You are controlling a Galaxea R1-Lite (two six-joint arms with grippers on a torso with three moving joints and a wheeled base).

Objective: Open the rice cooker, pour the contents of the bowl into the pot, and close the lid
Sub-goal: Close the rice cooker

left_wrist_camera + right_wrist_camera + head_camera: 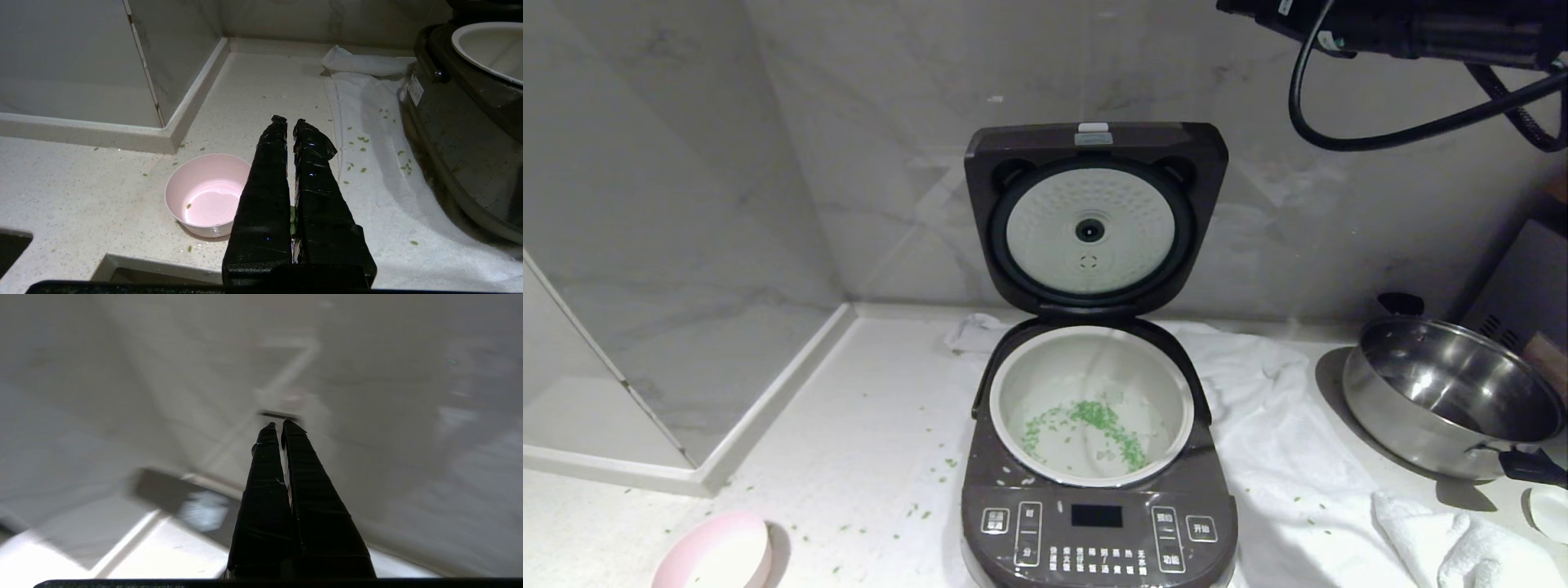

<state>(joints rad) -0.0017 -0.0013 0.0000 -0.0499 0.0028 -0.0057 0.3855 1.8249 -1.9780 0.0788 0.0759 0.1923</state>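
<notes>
The pink bowl (715,554) sits nearest, left of the rice cooker (1097,523); the left gripper (289,121), fingers pressed together, hangs just beside it, seen only from its wrist. Green bits (1094,425) lie in the pot (1168,384). Lid (1094,220) stands upright. A steel pan (1445,400) sits right. High by the wall, the right gripper (277,425) is closed, empty.

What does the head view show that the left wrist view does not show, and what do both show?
Only the head view: the open lid, the green bits in the pot, and the steel pan. Only the left wrist view: the shut left gripper, above the counter. Both: the pink bowl, nearly empty, the rice cooker and the white cloth.
</notes>
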